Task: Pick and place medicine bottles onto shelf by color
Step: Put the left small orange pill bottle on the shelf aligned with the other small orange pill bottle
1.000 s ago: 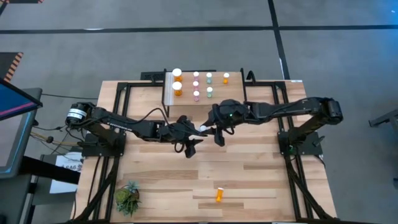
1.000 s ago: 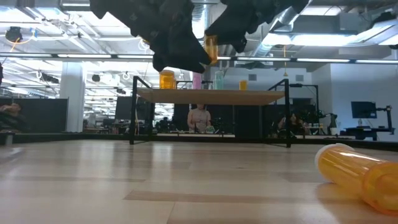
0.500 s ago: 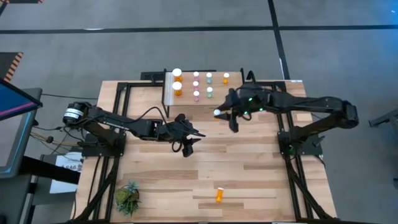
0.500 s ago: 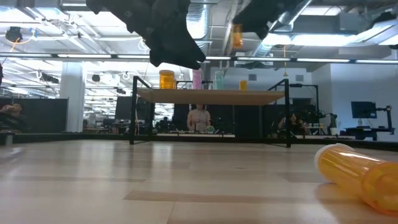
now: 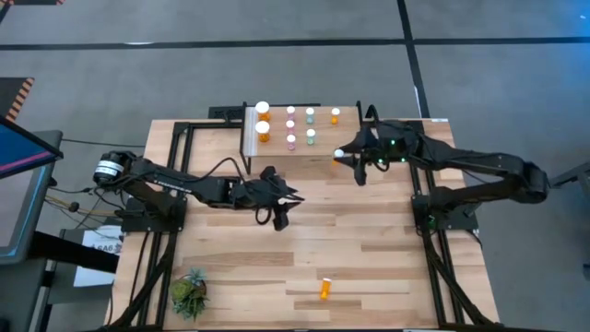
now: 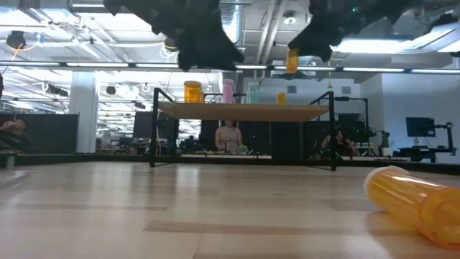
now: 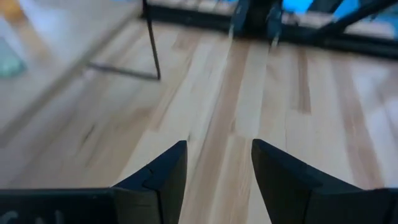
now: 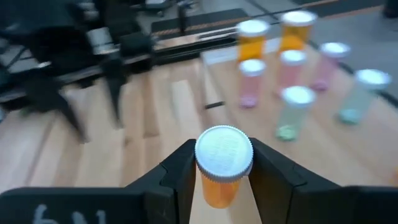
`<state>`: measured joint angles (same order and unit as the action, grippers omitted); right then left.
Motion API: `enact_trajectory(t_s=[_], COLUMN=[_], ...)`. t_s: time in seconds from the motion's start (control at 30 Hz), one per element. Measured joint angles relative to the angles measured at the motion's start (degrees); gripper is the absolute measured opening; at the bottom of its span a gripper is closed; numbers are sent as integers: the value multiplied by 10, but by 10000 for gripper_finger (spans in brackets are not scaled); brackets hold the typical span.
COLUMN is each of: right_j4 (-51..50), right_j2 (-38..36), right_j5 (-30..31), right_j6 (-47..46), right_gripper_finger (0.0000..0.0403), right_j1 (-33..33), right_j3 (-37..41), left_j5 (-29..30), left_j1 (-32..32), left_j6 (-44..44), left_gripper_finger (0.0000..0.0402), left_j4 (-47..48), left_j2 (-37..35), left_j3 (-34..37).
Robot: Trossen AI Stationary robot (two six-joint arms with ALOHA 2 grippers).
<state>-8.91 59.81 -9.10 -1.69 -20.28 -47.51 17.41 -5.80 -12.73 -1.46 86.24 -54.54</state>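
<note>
Right gripper pinches small orange bottle below cap: light, rigid, slick; near shelf right edge. Left gripper spread, empty.

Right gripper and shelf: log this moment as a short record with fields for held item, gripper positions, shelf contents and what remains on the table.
right gripper: shut on a small orange bottle, held upright above the shelf's right end
left gripper: open, empty, over mid table
shelf: two larger orange bottles at the left end, then pink and pale green ones, one small orange at the right
left on table: one orange bottle lying on its side, near the front edge
other: potted plant, front left corner
</note>
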Motion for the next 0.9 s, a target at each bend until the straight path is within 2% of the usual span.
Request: enact_trajectory(t_s=[0.17,0.3,0.4,0.63,0.9], right_j4=[26,26,26,54,101], right_j2=[13,35,52,87,130], right_j5=[1,2,2,2,2], right_j6=[-1,-11,-13,-13,-13], right_gripper_finger=[154,154,154,154,154], right_j1=[-58,-105,-127,-144,-149], right_j3=[0,0,0,-1,-1], left_j5=[-32,-27,-22,-45,-46], left_j1=[-12,-17,-16,-3,-4], left_j6=[65,93,103,92,75], left_gripper_finger=[167,167,167,167,167], left_j4=[-74,-79,-141,-275,-295], left_j2=[-5,-16,-29,-83,-116], left_j3=[0,4,36,131,158])
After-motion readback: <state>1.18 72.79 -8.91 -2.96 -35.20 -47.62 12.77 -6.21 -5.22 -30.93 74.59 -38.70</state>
